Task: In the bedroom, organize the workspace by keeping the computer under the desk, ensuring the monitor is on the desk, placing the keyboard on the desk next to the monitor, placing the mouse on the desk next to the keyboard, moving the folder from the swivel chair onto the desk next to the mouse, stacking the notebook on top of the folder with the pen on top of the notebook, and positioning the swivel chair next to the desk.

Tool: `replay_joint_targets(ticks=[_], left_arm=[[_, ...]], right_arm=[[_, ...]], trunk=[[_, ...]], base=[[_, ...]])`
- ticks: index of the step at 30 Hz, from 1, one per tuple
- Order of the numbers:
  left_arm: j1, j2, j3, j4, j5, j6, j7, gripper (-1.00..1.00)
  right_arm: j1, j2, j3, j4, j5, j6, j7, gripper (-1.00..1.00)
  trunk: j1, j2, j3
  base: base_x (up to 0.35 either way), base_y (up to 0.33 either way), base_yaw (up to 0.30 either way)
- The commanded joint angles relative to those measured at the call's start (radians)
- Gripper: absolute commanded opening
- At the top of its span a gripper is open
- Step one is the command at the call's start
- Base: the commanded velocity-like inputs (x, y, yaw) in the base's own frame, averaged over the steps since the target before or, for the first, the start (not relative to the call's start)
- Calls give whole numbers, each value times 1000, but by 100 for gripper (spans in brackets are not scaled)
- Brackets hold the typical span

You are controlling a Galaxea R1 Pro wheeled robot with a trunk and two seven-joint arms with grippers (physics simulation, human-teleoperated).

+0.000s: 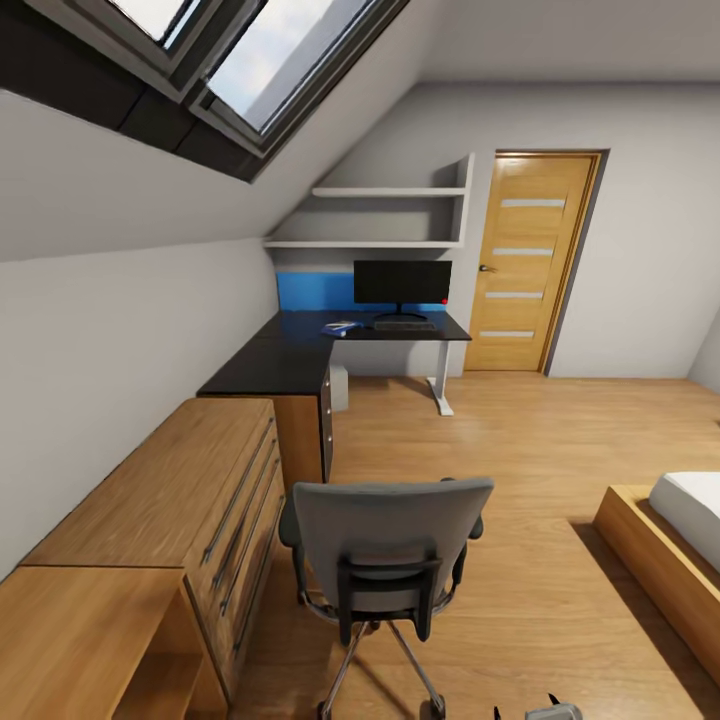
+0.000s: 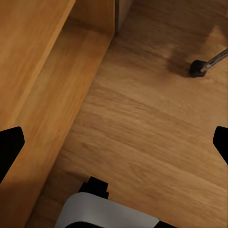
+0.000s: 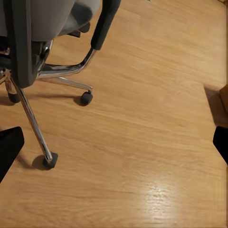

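1. Head view: swivel chair [image 1: 385, 550] stands at lower centre with its tall grey back toward the camera, well apart from the black desk [image 1: 300, 345] at mid-frame. It looks fairly heavy but should roll easily on its castors — the stiff top edge of the back seems the best place to push. Monitor [image 1: 402, 283] and keyboard [image 1: 405, 325] sit on the desk, a blue folder [image 1: 340, 327] beside them. Open floor lies right of the light-wood drawer unit [image 1: 200, 500]; the bed [image 1: 670, 540] crowds the lower right.
2. Left wrist view: left gripper [image 2: 114, 142] spread wide, holding nothing, over bare floor; wooden unit at upper left.
3. Right wrist view: right gripper [image 3: 114, 142] likewise spread and empty — chrome chair base at upper left, free floor elsewhere.
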Motion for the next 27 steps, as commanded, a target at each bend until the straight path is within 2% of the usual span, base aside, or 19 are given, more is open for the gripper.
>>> replay_joint_targets(ticks=[1,24,26,27], left_arm=[[-1,1,-9,-1,6,-3,7,100],[-1,2,-10,0,4,5,7,100],[-1,-1,-11,0,-2,6,7,100],[-1,-3,-11,1,-17,7,7,100]], right_arm=[[-1,-1,9,0,-6,-1,-5,100],[-1,2,0,1,-8,-2,-4,100],[-1,2,0,1,-8,-2,-4,100],[-1,3,0,1,-8,-3,-4,100]], trunk=[[4,-8,-4],[92,-169,-76],[100,-183,-83],[104,-190,-86]], base=[[0,0,0],[0,0,0],[0,0,0],[0,0,0]])
